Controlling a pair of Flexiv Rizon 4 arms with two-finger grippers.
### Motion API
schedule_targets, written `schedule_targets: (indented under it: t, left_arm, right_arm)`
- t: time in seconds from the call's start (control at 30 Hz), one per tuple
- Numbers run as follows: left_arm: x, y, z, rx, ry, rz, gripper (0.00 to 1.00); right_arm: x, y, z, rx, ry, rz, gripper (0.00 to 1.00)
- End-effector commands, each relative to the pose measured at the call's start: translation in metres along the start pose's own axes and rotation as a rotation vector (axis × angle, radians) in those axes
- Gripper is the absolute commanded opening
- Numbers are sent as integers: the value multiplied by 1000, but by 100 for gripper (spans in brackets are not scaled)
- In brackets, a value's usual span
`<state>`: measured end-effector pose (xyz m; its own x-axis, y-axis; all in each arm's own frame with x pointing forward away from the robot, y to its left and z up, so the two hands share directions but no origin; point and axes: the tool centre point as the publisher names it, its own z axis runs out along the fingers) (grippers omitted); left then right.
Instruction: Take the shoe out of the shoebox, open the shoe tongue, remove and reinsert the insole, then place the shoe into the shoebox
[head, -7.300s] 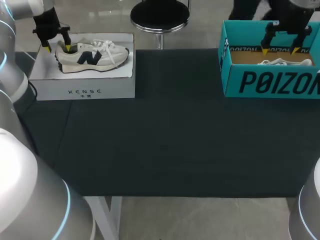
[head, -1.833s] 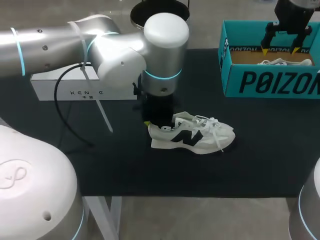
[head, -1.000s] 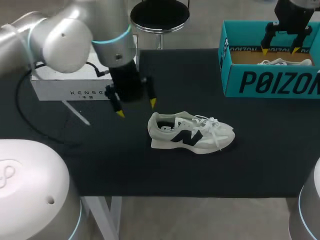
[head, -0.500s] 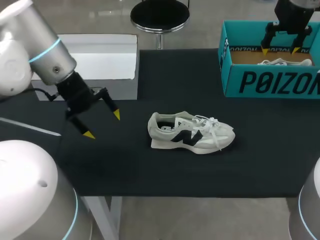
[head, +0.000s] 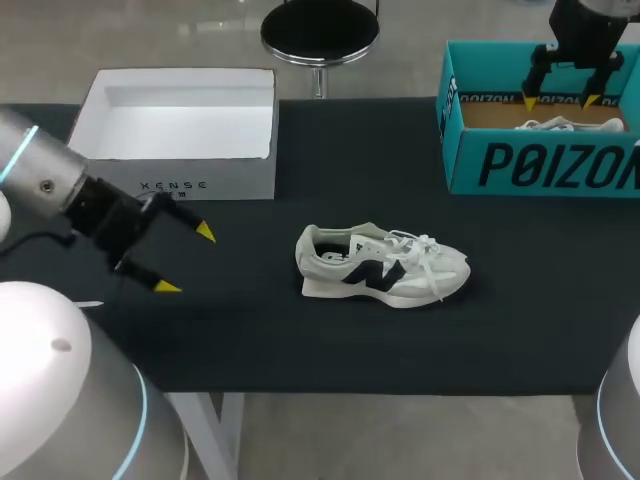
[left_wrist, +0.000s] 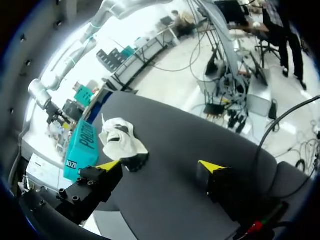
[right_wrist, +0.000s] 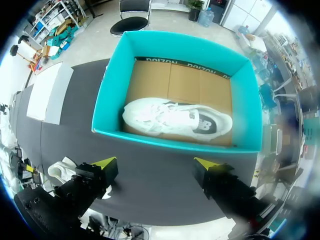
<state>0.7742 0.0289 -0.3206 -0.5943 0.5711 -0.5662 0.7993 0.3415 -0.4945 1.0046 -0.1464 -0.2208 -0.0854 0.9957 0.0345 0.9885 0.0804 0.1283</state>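
Note:
A cream sneaker with a dark side mark (head: 382, 265) (left_wrist: 121, 143) lies on its sole in the middle of the black table, toe to the right. The white shoebox (head: 180, 130) at the back left holds nothing. My left gripper (head: 184, 259) (left_wrist: 159, 167) hovers open and bare well to the left of the sneaker. My right gripper (head: 560, 101) (right_wrist: 155, 163) hangs open above the teal shoebox (head: 540, 130) (right_wrist: 175, 95) at the back right, where a second white sneaker (right_wrist: 177, 118) lies on the cardboard floor.
A black mat (head: 330, 340) covers the table. The teal box's walls stand tall along the right back edge. A black stool (head: 320, 35) stands just behind the table's far edge.
My left arm has let go of the sneaker in the table's middle and swung away to the left, uncovering the white shoebox. The right arm has kept still.

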Motion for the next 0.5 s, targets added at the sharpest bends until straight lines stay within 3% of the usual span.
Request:
schedule_targets:
  t: [0.03,0.17,0.27,0.4,0.5]
  left_arm:
    - [-3,9,5,65,-140,-200,100]
    - [-7,25,11,271,-238,-526,100]
    - [-7,29,20,321,-235,-609,100]
    - [-10,30,32,450,-257,-713,100]
    - [-14,29,41,486,-251,-738,100]
  right_arm:
    - [0,0,0,-1,1,0,100]
    - [0,0,0,-1,1,0,100]
    - [0,0,0,-1,1,0,100]
    - [0,0,0,-1,1,0,100]
    - [0,0,0,-1,1,0,100]
